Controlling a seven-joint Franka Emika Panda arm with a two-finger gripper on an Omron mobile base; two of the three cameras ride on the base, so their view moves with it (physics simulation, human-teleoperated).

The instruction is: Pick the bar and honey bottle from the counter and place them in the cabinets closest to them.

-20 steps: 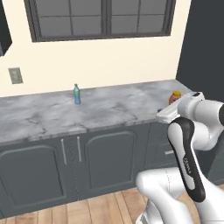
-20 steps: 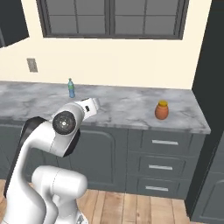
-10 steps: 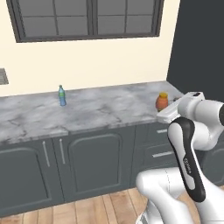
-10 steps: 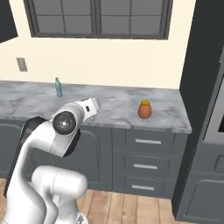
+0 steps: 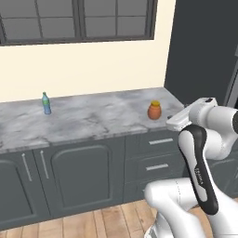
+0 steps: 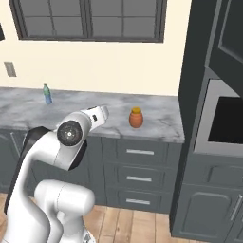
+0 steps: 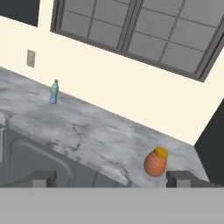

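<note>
The honey bottle [image 5: 155, 110] [image 6: 136, 117], squat and orange-brown with a yellow cap, stands upright near the right end of the marbled counter [image 5: 93, 116] [image 6: 156, 121]. In the hand view the honey bottle [image 7: 156, 162] sits low and right of centre on the counter [image 7: 87, 131], some way ahead of my gripper [image 7: 111, 177]. The gripper is open, its two dark fingertips [image 7: 41, 177] wide apart with nothing between them. My hand [image 5: 179, 122] [image 6: 97, 115] hangs in front of the counter's edge, apart from the bottle. The bar is out of view.
A slim blue bottle [image 5: 46, 103] [image 6: 47, 93] [image 7: 54, 92] stands far left by the wall. Grey drawers [image 6: 140, 153] sit under the honey bottle. A tall dark unit with an oven [image 6: 223, 123] closes off the counter's right end. A window [image 5: 79, 18] runs above.
The whole picture has slid left, so the base has driven to the right along the counter. The honey bottle now sits nearer the middle. The arm holds the same pose.
</note>
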